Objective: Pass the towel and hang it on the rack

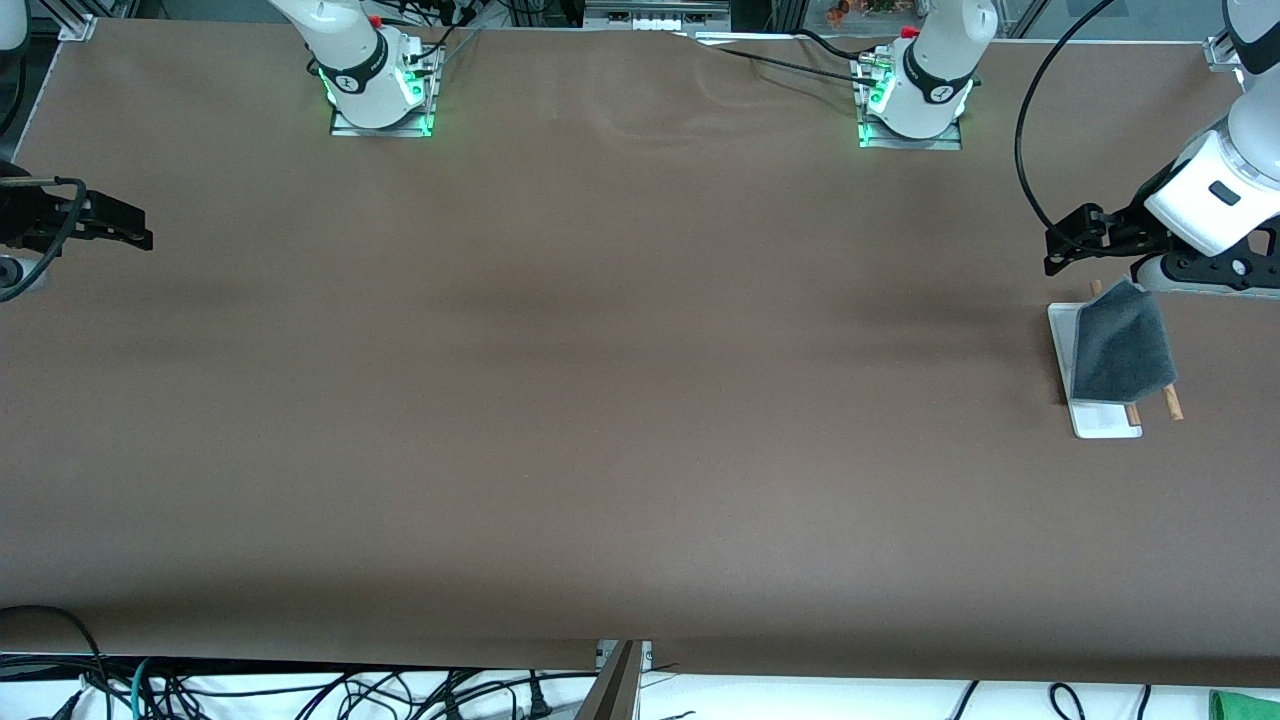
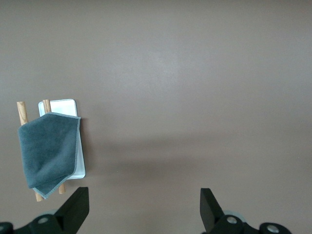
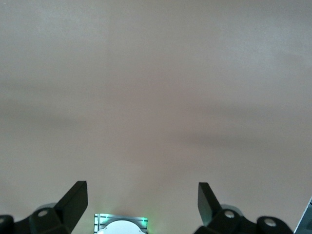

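Note:
The dark gray towel (image 1: pixel 1120 345) hangs draped over the two wooden rods of the rack (image 1: pixel 1105 420), which stands on its white base at the left arm's end of the table. The left wrist view shows the towel (image 2: pixel 48 153) over the rack (image 2: pixel 61 106); rod ends stick out past the cloth. My left gripper (image 1: pixel 1062 250) is open and empty, in the air beside the rack, apart from the towel (image 2: pixel 145 207). My right gripper (image 1: pixel 135 232) is open and empty at the right arm's end of the table (image 3: pixel 142 202).
The brown table (image 1: pixel 600 400) is bare apart from the rack. The arm bases (image 1: pixel 380 90) stand along the table's edge farthest from the front camera. Cables (image 1: pixel 300 690) lie below the edge nearest to that camera.

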{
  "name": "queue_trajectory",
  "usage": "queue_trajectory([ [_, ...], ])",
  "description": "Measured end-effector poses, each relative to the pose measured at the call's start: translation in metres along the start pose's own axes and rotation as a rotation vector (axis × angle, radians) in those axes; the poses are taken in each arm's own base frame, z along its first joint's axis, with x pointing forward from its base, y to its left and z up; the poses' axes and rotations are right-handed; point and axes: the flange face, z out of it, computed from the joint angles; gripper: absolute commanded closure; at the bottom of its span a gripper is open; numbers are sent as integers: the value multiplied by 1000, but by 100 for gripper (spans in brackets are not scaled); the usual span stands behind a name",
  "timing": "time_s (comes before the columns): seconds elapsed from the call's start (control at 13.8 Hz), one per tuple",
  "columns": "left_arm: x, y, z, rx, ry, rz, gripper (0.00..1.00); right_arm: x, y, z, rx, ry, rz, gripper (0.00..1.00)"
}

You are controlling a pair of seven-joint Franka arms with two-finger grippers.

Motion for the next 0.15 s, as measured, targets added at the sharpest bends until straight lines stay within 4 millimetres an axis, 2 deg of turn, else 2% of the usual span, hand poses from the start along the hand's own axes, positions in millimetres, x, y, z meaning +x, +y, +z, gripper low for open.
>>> queue_trajectory([
  [0.15,0,-1,0,0,1,-1,0,0,0,0,0,0,0,0],
])
